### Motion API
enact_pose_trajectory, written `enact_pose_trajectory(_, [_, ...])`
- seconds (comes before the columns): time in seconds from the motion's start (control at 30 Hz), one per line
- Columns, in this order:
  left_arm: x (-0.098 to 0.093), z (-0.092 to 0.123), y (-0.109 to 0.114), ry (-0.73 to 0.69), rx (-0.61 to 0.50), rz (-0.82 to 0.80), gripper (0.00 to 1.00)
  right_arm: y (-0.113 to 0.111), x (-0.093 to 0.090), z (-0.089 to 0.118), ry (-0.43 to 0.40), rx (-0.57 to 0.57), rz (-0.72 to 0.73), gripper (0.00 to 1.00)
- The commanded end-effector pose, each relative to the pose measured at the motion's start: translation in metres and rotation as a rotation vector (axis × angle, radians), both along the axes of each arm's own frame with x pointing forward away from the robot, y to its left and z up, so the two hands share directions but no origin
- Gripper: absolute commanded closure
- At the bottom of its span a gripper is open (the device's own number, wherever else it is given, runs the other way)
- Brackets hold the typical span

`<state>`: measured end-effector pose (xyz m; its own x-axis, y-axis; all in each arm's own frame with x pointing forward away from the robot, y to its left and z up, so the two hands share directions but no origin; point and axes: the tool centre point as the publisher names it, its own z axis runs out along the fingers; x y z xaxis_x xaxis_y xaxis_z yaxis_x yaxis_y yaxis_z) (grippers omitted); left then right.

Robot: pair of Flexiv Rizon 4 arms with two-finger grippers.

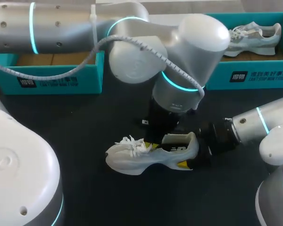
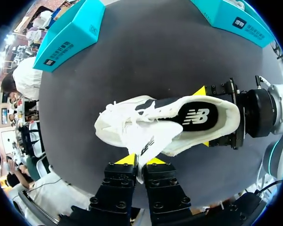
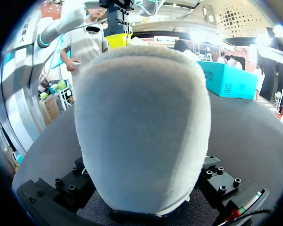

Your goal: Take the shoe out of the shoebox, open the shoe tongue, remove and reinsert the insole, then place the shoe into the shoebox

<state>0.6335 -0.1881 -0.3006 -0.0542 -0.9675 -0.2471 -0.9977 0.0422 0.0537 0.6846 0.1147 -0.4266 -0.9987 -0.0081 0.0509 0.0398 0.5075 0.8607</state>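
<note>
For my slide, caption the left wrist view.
Left jaws pinch the tongue of the white shoe; right jaws clamp its heel.

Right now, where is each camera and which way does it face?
Head: above and behind, looking down at the table; both arms show.
Left wrist: on the left arm, looking down on the sneaker; own jaws pinch its tongue.
Right wrist: on the right arm, facing the heel, clamped in its jaws.
Shared: all three show the sneaker.

Silver arms [image 1: 193, 33], cyan light rings [image 1: 33, 28], black hands [image 2: 140, 161], yellow fingertips [image 2: 126, 160]
</note>
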Motion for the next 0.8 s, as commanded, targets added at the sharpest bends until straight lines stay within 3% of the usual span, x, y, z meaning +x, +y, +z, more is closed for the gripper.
enact_pose_trajectory(0.03, [0.001, 0.0, 0.008, -0.019, -0.077, 0.165, 0.08, -0.002, -0.002, -0.01, 0.002, -0.003, 0.0, 1.0])
enact_pose_trajectory(0.07, [0.005, 0.0, 0.006, -0.019, -0.054, 0.143, 0.0, -0.002, -0.002, -0.01, 0.002, -0.003, 0.0, 1.0])
enact_pose_trajectory(0.3, [0.02, 0.009, -0.014, 0.011, -0.059, -0.062, 0.0, -0.002, -0.002, -0.01, 0.002, -0.003, 0.0, 1.0])
enact_pose_trajectory(0.63, [0.038, 0.005, -0.038, 0.065, 0.025, -0.384, 0.0, -0.002, -0.002, -0.01, 0.002, -0.003, 0.0, 1.0])
enact_pose_trajectory(0.67, [0.038, 0.005, -0.039, 0.057, 0.035, -0.391, 0.02, -0.002, -0.002, -0.01, 0.002, -0.003, 0.0, 1.0])
enact_pose_trajectory(0.73, [0.036, 0.003, -0.039, 0.063, 0.031, -0.41, 0.26, -0.002, -0.002, -0.01, 0.002, -0.003, 0.0, 1.0])
enact_pose_trajectory(0.77, [0.036, 0.002, -0.039, 0.067, 0.03, -0.412, 0.33, -0.002, -0.002, -0.01, 0.002, -0.003, 0.0, 1.0])
enact_pose_trajectory(0.8, [0.035, 0.001, -0.037, 0.07, 0.031, -0.416, 0.33, -0.002, -0.002, -0.01, 0.002, -0.003, 0.0, 1.0])
